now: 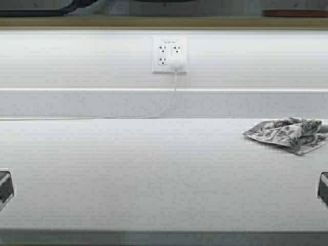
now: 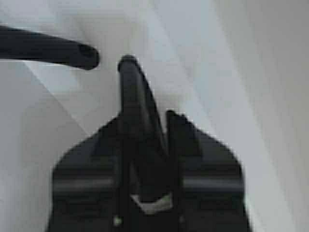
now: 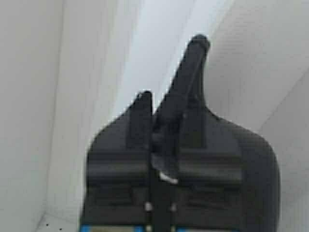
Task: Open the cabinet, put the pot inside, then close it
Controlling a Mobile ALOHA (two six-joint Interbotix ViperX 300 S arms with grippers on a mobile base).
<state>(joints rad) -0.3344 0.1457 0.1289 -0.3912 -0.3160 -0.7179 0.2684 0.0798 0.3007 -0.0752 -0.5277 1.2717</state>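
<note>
Currently both arms are raised, grippers out of the high view: left gripper (image 2: 108, 60) fingers closed, right gripper (image 3: 171, 72) fingers clenched, empty. Farther right, crumpled cloth (image 1: 289, 134); outlet (image 1: 169, 54) behind. Pot and cabinet out of view. Pot likely rigid, heavyish; grab a loop handle.

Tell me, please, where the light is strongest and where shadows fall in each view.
High view: the wall around the outlet is brightest, and the counter is evenly lit, with no hard shadow by the cloth. Left wrist view: the left pincer is a dark silhouette against pale surfaces. Right wrist view: the right pincer looks likewise, backlit.
</note>
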